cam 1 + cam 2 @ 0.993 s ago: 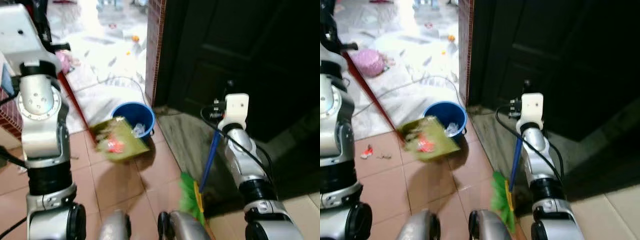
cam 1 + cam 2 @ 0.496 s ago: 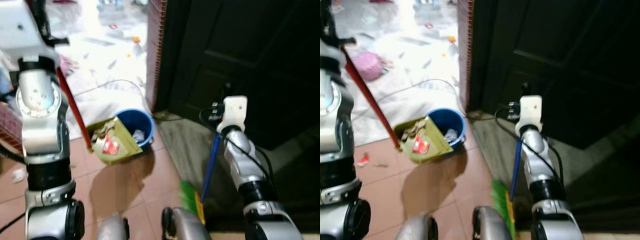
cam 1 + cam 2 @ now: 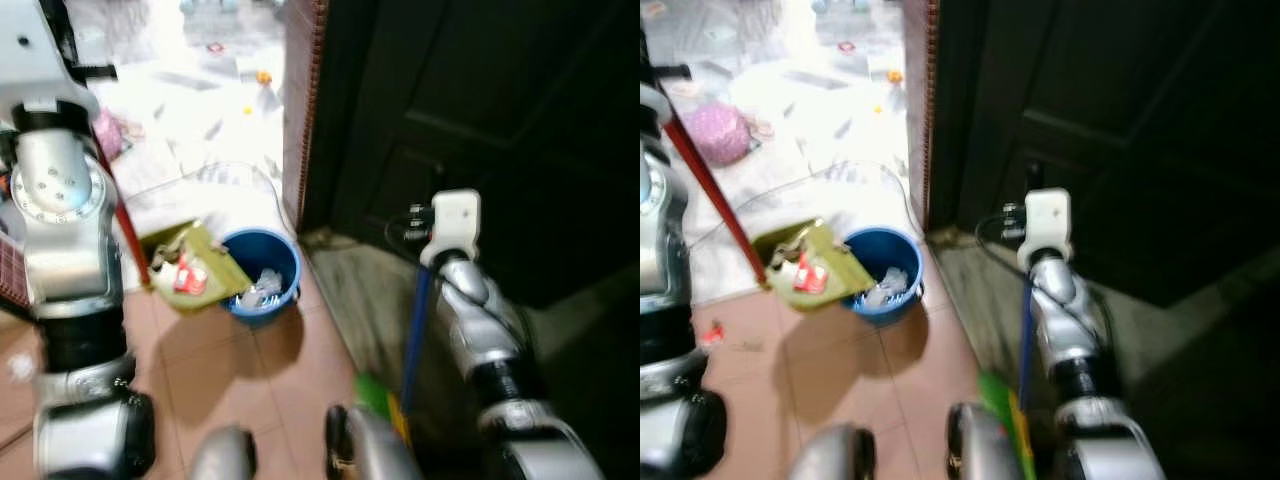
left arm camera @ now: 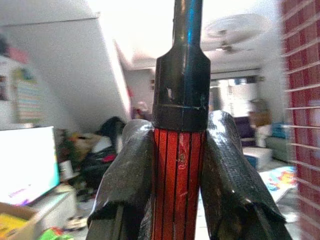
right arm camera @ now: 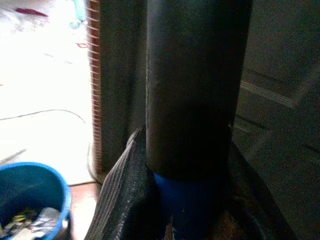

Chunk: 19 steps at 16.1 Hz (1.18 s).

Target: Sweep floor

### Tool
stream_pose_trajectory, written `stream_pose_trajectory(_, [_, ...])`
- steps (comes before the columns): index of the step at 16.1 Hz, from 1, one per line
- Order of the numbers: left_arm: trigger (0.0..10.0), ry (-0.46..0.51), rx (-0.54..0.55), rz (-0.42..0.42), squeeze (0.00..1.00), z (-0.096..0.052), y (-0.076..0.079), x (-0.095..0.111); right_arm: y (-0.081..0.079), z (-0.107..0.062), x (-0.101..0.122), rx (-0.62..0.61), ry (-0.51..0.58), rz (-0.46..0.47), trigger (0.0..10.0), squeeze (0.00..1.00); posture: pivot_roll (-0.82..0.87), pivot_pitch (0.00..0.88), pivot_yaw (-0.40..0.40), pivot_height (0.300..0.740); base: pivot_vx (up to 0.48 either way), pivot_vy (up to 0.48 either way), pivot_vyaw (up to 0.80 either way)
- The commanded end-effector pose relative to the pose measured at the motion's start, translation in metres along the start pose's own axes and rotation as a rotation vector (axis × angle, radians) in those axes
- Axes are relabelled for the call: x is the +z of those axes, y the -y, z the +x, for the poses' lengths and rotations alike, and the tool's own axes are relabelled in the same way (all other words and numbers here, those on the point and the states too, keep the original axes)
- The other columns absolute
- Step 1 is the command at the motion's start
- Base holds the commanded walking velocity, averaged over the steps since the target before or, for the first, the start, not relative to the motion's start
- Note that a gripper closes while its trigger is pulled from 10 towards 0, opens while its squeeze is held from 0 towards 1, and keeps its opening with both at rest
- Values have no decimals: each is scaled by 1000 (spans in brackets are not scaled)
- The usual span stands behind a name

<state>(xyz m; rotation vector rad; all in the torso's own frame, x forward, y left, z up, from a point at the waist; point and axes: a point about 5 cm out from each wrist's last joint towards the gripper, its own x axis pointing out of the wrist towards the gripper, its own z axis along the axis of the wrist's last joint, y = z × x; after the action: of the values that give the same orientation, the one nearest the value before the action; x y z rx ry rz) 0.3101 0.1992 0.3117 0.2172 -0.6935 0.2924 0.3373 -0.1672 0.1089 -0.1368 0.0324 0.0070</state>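
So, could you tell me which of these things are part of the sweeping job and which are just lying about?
In use:
dustpan, on red handle in left gripper
blue bucket
broom, in right gripper

Lying about:
pink bundle
cable

Left gripper point(image 4: 177, 165) raised (fingers clamped), right gripper point(image 5: 187, 200) low, likewise closed.

Tiled floor point(image 3: 250, 370): blue bucket point(image 3: 262, 276), cable point(image 3: 240, 172), scattered litter point(image 3: 263, 77).

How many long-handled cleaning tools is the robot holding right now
2. The red-handled dustpan, gripped by the left gripper, is tipped at the blue bucket. The blue-handled broom, held by the right gripper, stands by the dark door.
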Motion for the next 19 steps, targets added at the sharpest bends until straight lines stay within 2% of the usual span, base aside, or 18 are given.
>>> stream_pose_trajectory(1, [10000,120,-17,-40,0,3,6,20,2,3,13,-8,57,-15,10000,0,-9,139,-69,740,0,0,0])
stream_pose_trajectory(4, [10000,135,-87,-41,0,-3,22,20,2,3,12,-8,55,-14,10000,0,-13,140,-73,740,0,0,0])
stream_pose_trajectory(9, [10000,146,-103,-38,0,-5,25,21,2,3,12,-9,55,-13,10000,0,-14,143,-70,740,0,0,0])
stream_pose_trajectory(10, [10000,194,-211,-9,0,-14,46,24,5,2,12,-18,54,-13,10000,0,-21,156,-65,740,0,0,0])
stream_pose_trajectory(11, [10000,209,-276,-22,0,-21,60,25,5,2,12,-22,54,-12,10000,0,-21,156,-65,740,0,0,0])
stream_pose_trajectory(12, [10000,213,-317,-32,0,-23,66,26,5,2,12,-22,53,-12,10000,0,-21,156,-65,740,0,0,0])
stream_pose_trajectory(14, [10000,202,-524,-78,0,-37,88,26,5,2,12,-20,51,-13,10000,0,-18,157,-66,740,0,0,0])
stream_pose_trajectory(15, [10000,201,-583,-89,0,-41,94,27,5,2,11,-20,51,-13,10000,0,-18,157,-66,740,0,0,0])
stream_pose_trajectory(16, [10000,215,-787,-106,0,-61,112,29,5,3,12,-18,50,-12,10000,0,-8,161,-70,740,0,0,0])
stream_pose_trajectory(19, [10000,290,-970,-83,0,-82,129,40,5,3,11,-17,48,-11,10000,0,-9,161,-69,740,0,0,0])
